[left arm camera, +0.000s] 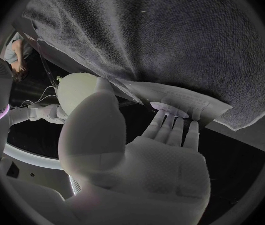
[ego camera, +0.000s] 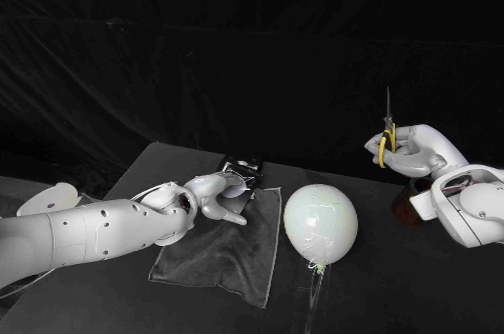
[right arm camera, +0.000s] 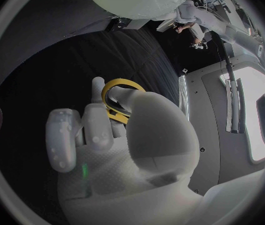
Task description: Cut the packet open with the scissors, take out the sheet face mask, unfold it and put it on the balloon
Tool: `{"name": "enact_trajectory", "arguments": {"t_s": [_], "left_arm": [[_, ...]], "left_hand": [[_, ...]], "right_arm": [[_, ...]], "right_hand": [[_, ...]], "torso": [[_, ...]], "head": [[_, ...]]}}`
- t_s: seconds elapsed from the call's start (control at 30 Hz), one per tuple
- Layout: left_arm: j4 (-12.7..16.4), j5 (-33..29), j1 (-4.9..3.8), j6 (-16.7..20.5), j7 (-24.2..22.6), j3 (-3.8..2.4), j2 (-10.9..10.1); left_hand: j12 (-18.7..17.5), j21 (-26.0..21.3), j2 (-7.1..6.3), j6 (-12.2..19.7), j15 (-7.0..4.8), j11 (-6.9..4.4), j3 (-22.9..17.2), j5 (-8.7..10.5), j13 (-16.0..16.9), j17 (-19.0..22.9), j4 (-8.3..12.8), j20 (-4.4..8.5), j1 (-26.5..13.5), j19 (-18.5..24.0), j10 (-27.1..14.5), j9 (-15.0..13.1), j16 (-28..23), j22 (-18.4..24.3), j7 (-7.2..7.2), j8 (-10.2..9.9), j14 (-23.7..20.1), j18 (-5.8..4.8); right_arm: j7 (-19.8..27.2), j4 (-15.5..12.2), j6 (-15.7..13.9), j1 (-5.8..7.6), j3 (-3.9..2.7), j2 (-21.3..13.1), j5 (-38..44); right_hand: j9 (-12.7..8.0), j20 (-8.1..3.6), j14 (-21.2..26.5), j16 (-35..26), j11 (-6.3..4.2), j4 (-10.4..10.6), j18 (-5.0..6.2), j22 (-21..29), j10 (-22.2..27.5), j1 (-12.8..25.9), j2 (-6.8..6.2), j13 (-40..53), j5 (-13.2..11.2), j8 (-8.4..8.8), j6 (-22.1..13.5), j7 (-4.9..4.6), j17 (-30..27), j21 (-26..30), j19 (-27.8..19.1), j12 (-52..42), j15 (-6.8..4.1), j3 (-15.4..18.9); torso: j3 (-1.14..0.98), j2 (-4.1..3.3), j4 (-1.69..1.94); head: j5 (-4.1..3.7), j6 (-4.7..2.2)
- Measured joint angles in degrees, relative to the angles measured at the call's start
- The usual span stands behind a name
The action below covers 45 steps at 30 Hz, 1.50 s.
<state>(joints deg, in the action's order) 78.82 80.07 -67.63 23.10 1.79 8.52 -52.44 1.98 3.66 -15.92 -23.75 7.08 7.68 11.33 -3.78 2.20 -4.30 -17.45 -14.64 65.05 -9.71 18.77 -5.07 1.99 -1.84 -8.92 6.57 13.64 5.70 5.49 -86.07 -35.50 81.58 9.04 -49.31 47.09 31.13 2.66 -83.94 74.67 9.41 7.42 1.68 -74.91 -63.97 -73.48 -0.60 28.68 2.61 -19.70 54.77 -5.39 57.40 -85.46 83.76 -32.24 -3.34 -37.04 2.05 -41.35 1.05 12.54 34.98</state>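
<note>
A matte black surface fills the lower frame. On it, left of centre, lies a dark grey terry cloth, rectangular and nubbly. Beside its right edge rests a smooth, pale, egg-shaped balloon, knot toward the bottom of the frame.

We see the left arm reach in from the left edge, its silver left hand over the cloth's upper edge. Its fingers are stretched straight and close together, tips resting on the flat, glossy packet that lies on the cloth's border, not closed around it.

At upper right, well clear of the balloon, the right hand is raised and clasps yellow-handled scissors, slim metal blades pointing straight up.
</note>
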Motion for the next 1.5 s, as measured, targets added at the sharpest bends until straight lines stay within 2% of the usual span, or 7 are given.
{"name": "enact_trajectory", "arguments": {"t_s": [0.33,0.4,0.67,1.0,1.33,1.4,1.5], "left_arm": [[2.7,1.1,0.44,-0.6,1.3,-0.05,-1.8],[3.2,1.3,0.54,-0.6,1.5,-0.05,-2.1],[5.5,2.0,0.92,-0.5,2.0,-0.01,-3.8],[6.4,3.4,1.20,-0.6,2.8,-0.01,-4.4],[6.3,4.4,1.14,-0.8,3.1,-0.19,-3.9],[6.5,4.4,1.10,-0.8,3.0,-0.28,-3.8],[6.6,4.4,1.03,-0.8,2.8,-0.32,-3.8]], "left_hand": [[0.0,-0.2,-0.31,-0.7,0.00,-0.01,0.0,0.00,0.0,-0.1,0.0,-0.01,-0.3,0.0,0.8,-0.2,0.0,0.0,0.11,0.3,0.4,0.30],[0.0,-0.2,-0.72,-0.8,-0.22,-0.22,0.1,-0.22,0.0,-0.2,0.1,-0.01,0.1,0.0,1.0,-0.3,0.0,0.0,-0.02,0.4,0.6,0.94],[0.2,-0.2,-1.77,-1.3,-0.22,-0.20,1.0,-0.22,0.0,-0.2,0.1,0.20,1.5,0.2,1.4,-0.5,0.0,0.0,-0.10,0.5,0.6,0.98],[0.2,-0.2,-1.90,-2.2,-0.73,-1.05,1.6,0.33,0.0,-0.2,-0.2,0.20,16.0,0.2,1.4,-0.8,0.0,0.0,-0.08,0.9,0.7,0.99],[0.2,-0.2,-2.23,-2.5,-0.73,-1.14,-1.6,0.96,0.0,-0.2,-0.6,0.00,20.8,0.4,1.3,-0.8,0.0,0.0,0.24,0.9,0.7,1.02],[0.2,-0.2,-3.13,-2.7,-1.04,-1.47,-2.5,0.95,0.0,-0.3,-1.2,0.00,22.7,0.4,1.6,-1.0,0.0,0.0,0.43,1.2,1.0,1.85],[0.2,-0.2,-3.52,-4.6,-1.06,-1.44,-4.2,0.93,0.2,-0.6,-1.4,0.00,23.6,0.4,2.9,-1.3,0.4,-0.1,0.47,1.9,1.7,1.87]], "right_arm": [[0.0,-0.1,0.1,-0.07,0.00,-0.2,0.0],[0.0,-0.1,0.1,-0.10,0.00,-0.2,0.0],[0.0,-0.1,0.1,-0.22,0.00,-0.4,0.0],[0.0,-0.1,0.1,-0.40,0.00,-0.4,0.0],[0.0,-0.1,0.2,-0.53,0.00,-0.4,0.0],[0.0,-0.1,0.2,-0.54,0.00,-0.4,0.0],[0.0,-0.1,0.2,-0.56,0.00,-0.5,0.0]], "right_hand": [[0.0,0.01,-0.1,0.0,0.00,-0.1,0.00,0.0,0.0,0.0,0.00,0.0,0.0,0.00,-0.1,-0.07,0.0,0.0,0.0,-0.1,0.07,0.1],[0.0,0.01,-0.1,0.0,0.00,-0.1,0.00,0.0,0.0,0.0,0.00,0.0,0.0,0.00,-0.1,-0.08,0.0,0.0,0.0,-0.1,0.08,0.1],[0.1,0.02,-0.1,0.0,0.00,-0.1,0.00,0.0,0.0,0.0,0.00,0.1,0.0,0.05,-0.1,-0.15,0.0,0.1,0.0,-0.1,0.08,0.1],[0.0,0.10,-0.1,0.0,0.00,-0.1,-0.01,0.0,0.0,0.0,0.00,0.1,0.0,0.21,0.0,0.00,0.0,0.1,-0.1,0.0,0.10,0.1],[0.1,0.11,-0.1,0.0,0.00,-0.1,0.00,0.0,0.0,-0.3,-0.01,0.0,0.0,0.01,0.0,-0.01,0.0,-0.1,-0.1,0.1,0.10,0.1],[0.1,0.11,-0.1,0.0,0.00,-0.1,-0.01,0.0,0.0,-0.3,-0.01,0.0,0.0,-0.01,0.0,-0.01,0.0,-0.1,-0.1,0.0,0.10,0.1],[0.1,0.11,-0.1,0.0,0.00,-0.1,0.00,0.0,0.0,-0.3,-0.01,0.0,0.0,-0.01,0.0,-0.01,0.0,-0.1,-0.1,-0.1,0.11,0.1]], "torso": [[-0.02,-0.03,-0.01],[-0.03,-0.03,-0.01],[-0.03,-0.03,-0.05],[-0.03,-0.01,0.04],[-0.03,-0.03,-0.09],[-0.04,-0.05,-0.09],[-0.04,-0.07,-0.10]], "head": [[0.01,0.21],[-0.02,0.26],[-0.08,0.42],[0.04,0.85],[0.27,1.13],[0.30,1.18],[0.30,1.24]]}}
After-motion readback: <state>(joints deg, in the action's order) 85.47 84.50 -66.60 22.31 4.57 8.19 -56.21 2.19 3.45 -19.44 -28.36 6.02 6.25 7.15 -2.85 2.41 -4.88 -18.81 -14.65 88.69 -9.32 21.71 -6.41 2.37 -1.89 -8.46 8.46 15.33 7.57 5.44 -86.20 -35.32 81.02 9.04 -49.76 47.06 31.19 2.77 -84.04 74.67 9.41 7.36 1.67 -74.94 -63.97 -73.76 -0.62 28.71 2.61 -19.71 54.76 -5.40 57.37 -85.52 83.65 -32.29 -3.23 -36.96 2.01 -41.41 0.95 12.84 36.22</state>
